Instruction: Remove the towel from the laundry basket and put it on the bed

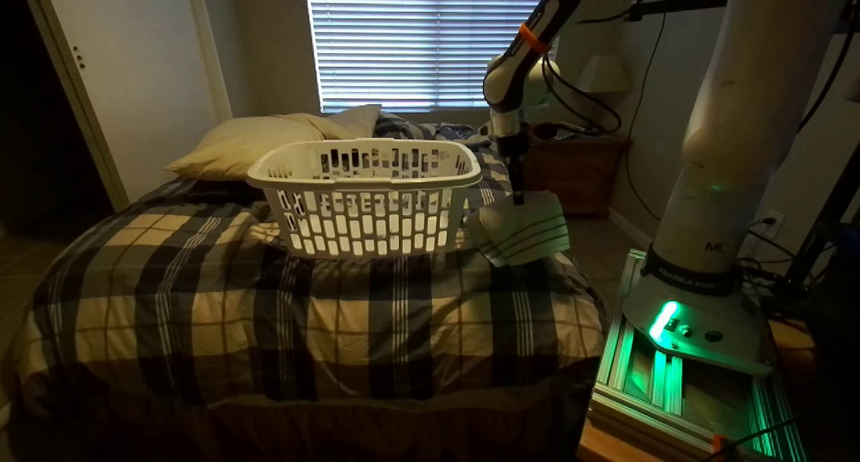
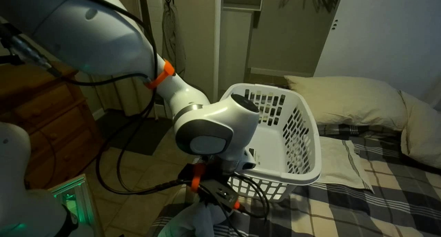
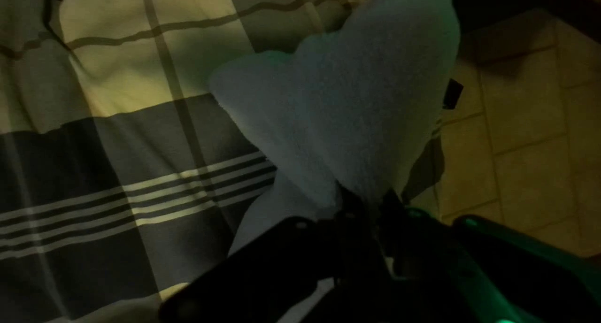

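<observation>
The towel (image 1: 527, 230) is a pale cloth with thin dark stripes. It hangs bunched from my gripper (image 1: 517, 197) beside the laundry basket, over the bed's edge nearest the robot base. I cannot tell whether its lower end touches the bed. It also shows in an exterior view (image 2: 194, 221) and fills the middle of the wrist view (image 3: 357, 102). In the wrist view the dark fingertips (image 3: 369, 198) are close together with cloth pinched between them. The white laundry basket (image 1: 363, 183) stands upright on the bed (image 1: 349, 314), with no cloth visible inside it (image 2: 270, 144).
Pale pillows (image 1: 235, 143) lie at the bed's far part. Another pale cloth with a dark stripe (image 2: 339, 163) lies flat on the comforter beside the basket. A wooden nightstand (image 1: 571, 173) with a lamp (image 1: 603, 76) stands by the window. Tiled floor (image 3: 530, 173) shows past the bed edge.
</observation>
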